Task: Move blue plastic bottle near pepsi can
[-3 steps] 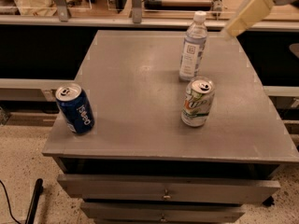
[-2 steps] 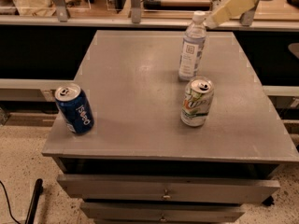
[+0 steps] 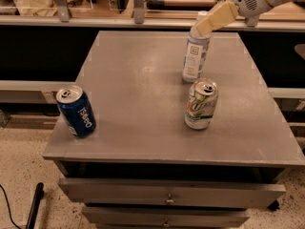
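The blue plastic bottle (image 3: 194, 56) stands upright at the back right of the grey table (image 3: 138, 85). The pepsi can (image 3: 76, 111) stands upright near the table's front left corner, far from the bottle. My gripper (image 3: 200, 28) reaches in from the upper right and sits over the bottle's top, hiding its neck. I cannot tell whether it touches the bottle.
A white-and-green soda can (image 3: 201, 104) stands just in front of the bottle. The table has drawers (image 3: 167, 194) below its front edge. A shelf or counter (image 3: 95, 13) runs behind the table. A dark cable (image 3: 33, 209) lies on the speckled floor at front left.
My gripper has moved left and down from the upper right corner to the top of the bottle. The bottle and both cans have not moved.
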Available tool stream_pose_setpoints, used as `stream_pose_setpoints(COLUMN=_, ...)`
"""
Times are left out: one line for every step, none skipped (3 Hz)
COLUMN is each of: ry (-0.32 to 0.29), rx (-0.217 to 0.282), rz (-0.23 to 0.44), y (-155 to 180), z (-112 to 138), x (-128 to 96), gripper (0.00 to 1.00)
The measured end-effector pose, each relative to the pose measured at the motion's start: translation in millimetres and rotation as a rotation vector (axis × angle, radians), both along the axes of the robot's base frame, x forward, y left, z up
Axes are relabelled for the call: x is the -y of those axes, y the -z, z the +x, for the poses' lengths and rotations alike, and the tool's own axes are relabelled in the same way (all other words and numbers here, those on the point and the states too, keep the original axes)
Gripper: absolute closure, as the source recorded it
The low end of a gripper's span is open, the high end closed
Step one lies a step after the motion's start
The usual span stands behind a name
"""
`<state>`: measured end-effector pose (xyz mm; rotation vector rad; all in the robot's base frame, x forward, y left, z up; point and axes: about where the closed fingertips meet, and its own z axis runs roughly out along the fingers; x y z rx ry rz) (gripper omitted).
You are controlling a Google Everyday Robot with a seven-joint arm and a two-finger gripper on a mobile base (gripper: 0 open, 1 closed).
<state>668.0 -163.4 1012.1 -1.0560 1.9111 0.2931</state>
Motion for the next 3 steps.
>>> stream_pose_setpoints(ry=-0.045, rx=-0.004, rz=0.024, y=12, z=-1, x=-6, gripper=0.0)
stream_pose_setpoints(ry=-0.149, rx=0.002, rz=0.038, y=49, z=-1, x=-17, gripper=0.0)
stream_pose_setpoints(ry=-0.149, rx=0.002, rz=0.038, y=49, z=-1, x=-17, gripper=0.0)
